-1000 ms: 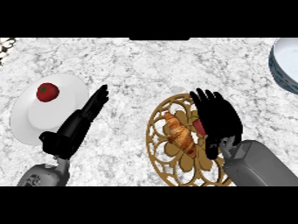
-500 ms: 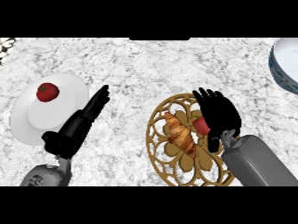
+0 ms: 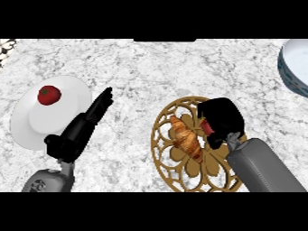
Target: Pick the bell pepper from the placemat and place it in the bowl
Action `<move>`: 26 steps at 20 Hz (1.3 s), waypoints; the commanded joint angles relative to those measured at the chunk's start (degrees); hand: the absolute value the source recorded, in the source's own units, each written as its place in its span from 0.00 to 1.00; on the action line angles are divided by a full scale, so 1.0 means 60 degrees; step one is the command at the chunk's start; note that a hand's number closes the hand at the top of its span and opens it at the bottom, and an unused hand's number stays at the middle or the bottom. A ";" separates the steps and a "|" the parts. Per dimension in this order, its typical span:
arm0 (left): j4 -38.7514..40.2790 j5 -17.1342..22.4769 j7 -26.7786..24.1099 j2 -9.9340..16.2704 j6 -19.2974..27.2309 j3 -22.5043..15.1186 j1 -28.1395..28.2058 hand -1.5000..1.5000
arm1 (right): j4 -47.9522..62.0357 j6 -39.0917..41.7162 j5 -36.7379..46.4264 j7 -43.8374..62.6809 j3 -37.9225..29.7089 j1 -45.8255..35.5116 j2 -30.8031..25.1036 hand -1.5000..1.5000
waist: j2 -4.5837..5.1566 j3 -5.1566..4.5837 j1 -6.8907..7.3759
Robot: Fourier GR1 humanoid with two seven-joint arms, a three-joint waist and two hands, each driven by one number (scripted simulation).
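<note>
The left hand point(image 3: 83, 128) rests with straight fingers beside a plate point(image 3: 33, 131). The right hand point(image 3: 219, 118) curls around the red pepper point(image 3: 208, 128) on the placemat point(image 3: 170, 164) — a croissant point(image 3: 186, 137) just left of it could be dragged along. The bowl point(image 3: 301, 67) lies far up-right — the pepper may slip underway.

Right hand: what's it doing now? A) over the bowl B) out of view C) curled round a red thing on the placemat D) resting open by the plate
C: the right hand is curled over the gold placemat, with a red thing showing under its fingers, next to the croissant.
</note>
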 commanded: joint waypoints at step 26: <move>-0.0217 -0.0114 0.0564 -0.0307 -0.0346 0.0492 -0.0224 0.50 | -0.1290 -0.1468 -0.2529 -0.3400 -0.5273 -0.0519 -0.1670 1.00 | -0.0049 0.0004 -0.0180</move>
